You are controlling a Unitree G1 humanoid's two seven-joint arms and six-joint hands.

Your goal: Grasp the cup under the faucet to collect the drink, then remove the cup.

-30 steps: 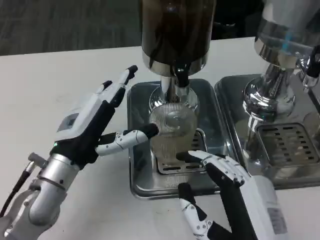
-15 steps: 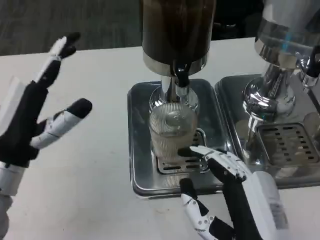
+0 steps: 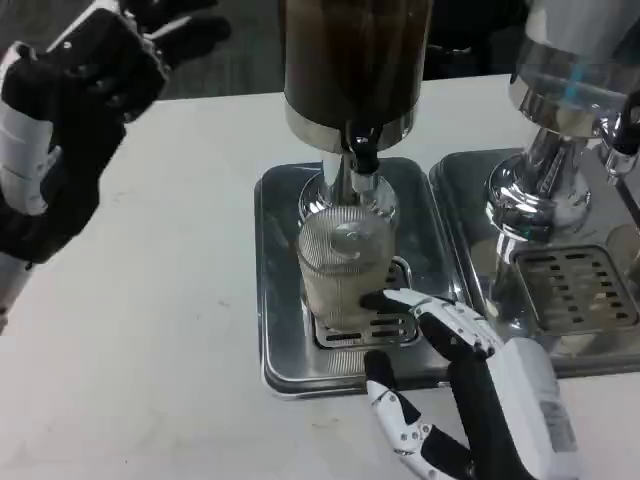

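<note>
A ribbed clear cup (image 3: pixel 345 262) stands on the drain grate of a steel tray (image 3: pixel 278 330), directly under the black faucet (image 3: pixel 362 155) of a dark drink dispenser (image 3: pixel 355 60). My right hand (image 3: pixel 470 385) lies at the tray's front right with its fingers spread. One fingertip (image 3: pixel 385 298) is at the cup's lower right side, and the thumb (image 3: pixel 385 390) points up in front of the tray, apart from the cup. My left hand (image 3: pixel 70 110) is raised high at the far left, close to the camera and well away from the cup, holding nothing.
A second chrome dispenser (image 3: pixel 560 120) stands on its own tray with a grate (image 3: pixel 575 290) at the right, close beside my right hand. White tabletop (image 3: pixel 170 330) stretches to the left of the tray.
My left hand left the cup's left side and rose up and to the left, toward the camera. My right hand edged slightly nearer the cup. The cup stayed put.
</note>
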